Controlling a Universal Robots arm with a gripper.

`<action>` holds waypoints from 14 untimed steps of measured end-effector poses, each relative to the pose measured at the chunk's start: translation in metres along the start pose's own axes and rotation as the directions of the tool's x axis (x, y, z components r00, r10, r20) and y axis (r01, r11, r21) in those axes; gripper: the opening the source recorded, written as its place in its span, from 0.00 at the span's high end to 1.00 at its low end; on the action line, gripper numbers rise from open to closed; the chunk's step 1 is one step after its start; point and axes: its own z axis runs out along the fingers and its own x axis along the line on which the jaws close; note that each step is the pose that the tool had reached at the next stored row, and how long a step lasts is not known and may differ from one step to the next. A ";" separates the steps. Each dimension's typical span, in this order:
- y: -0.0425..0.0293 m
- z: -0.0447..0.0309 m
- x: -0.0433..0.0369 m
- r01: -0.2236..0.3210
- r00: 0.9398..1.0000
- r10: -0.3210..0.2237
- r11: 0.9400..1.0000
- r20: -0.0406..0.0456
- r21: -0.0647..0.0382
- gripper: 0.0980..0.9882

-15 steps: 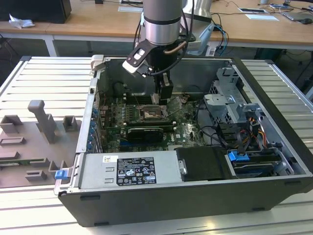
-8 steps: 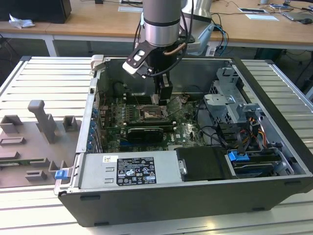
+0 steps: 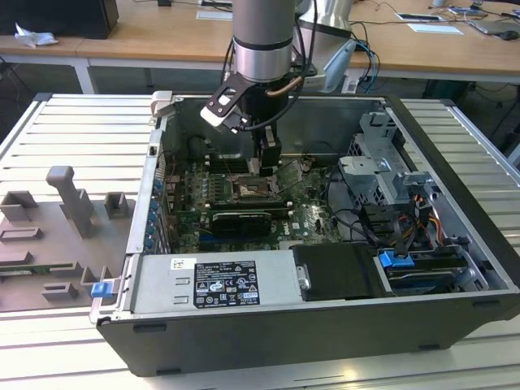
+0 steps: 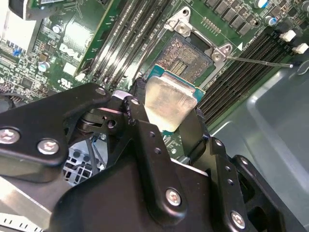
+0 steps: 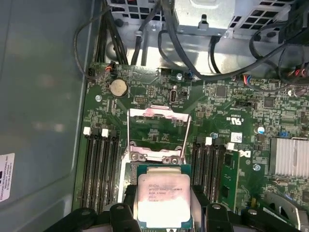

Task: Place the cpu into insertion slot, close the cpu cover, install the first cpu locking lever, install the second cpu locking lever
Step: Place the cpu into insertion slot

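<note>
One cpu (image 4: 170, 99) is gripped by the claw (image 4: 166, 116) — it's pinched by its edges between the two black fingers (image 4: 142, 135), silver top up. In both wrist views it's seen right at the fingertips, with a green border peeking out round the lid. Just past the claw's tips the slot (image 4: 186, 55) is left uncovered, its gold pin field exposed. The slot's near edge is overlapped by the cpu; whether the two are touching can't be told. Further out from the tips, the cover (image 5: 155, 112) is flipped open, with bare board seen through its window. Memory slots (image 5: 99, 166) are lined up on either side of the claw. In the exterior view the claw (image 3: 262, 166) is seen reaching down inside the open case (image 3: 244, 341), right over the board (image 3: 313, 215) — well apart from the grey fixture (image 3: 57, 236) outside.
</note>
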 end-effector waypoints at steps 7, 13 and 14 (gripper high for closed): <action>-0.0027 0.0090 0.0098 -0.008 1.000 0.008 1.000 0.000 0.000 0.52; -0.0080 0.0211 0.0123 -0.043 0.999 0.043 0.999 0.003 -0.001 0.52; -0.0085 0.0228 0.0124 -0.050 0.999 0.050 0.999 0.005 -0.001 0.52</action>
